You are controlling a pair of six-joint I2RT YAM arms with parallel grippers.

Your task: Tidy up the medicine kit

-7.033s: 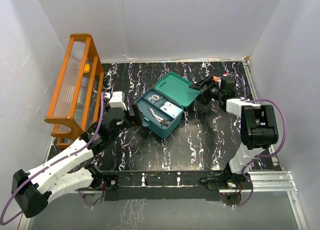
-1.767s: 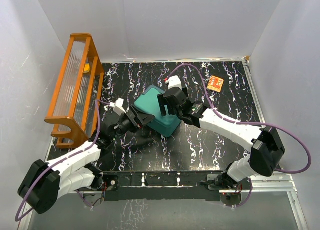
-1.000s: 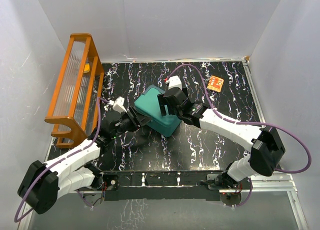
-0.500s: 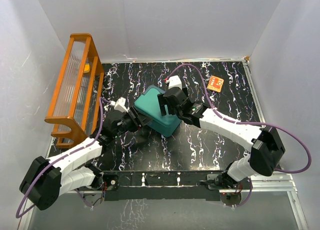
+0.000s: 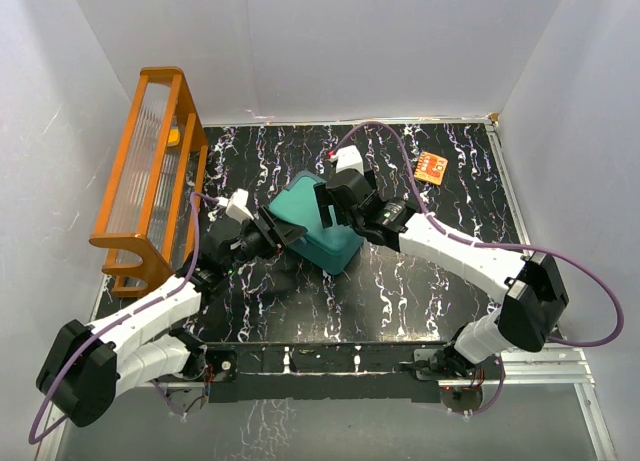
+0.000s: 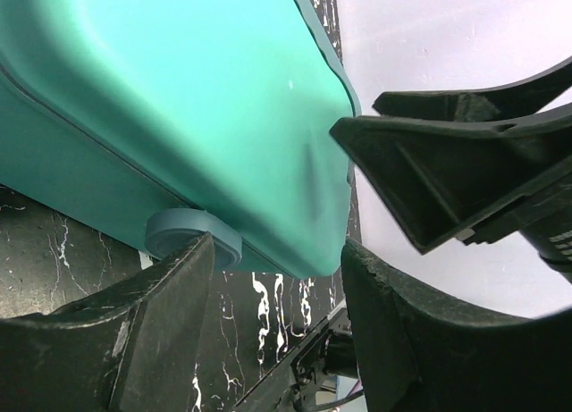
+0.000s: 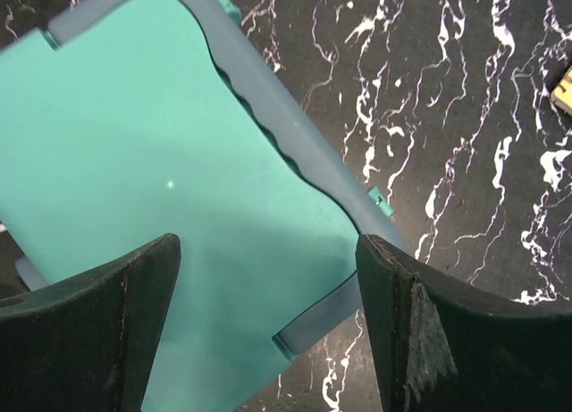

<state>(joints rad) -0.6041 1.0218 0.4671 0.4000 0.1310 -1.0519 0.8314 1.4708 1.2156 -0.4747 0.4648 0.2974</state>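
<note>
The teal-green medicine kit (image 5: 300, 209) stands in the middle of the black marbled table with its lid shut, so the tray insert is hidden. My left gripper (image 5: 289, 233) is open at the kit's near-left corner. In the left wrist view the corner of the kit (image 6: 179, 99) sits just above the gap of the gripper (image 6: 277, 251), beside a round grey-blue latch (image 6: 192, 238). My right gripper (image 5: 326, 209) is open and hangs just over the lid. In the right wrist view the gripper (image 7: 268, 242) straddles the lid (image 7: 170, 189) above a blue-grey strip (image 7: 313, 327).
An orange wooden rack (image 5: 150, 171) stands along the left wall. A small orange packet (image 5: 431, 167) lies at the back right, also at the edge of the right wrist view (image 7: 563, 88). My right gripper's black fingers (image 6: 465, 162) cross the left wrist view.
The kit's lid, open seven seconds ago, is shut now. In the last second my right wrist rose slightly toward the back and my left gripper edged closer to the kit's corner.
</note>
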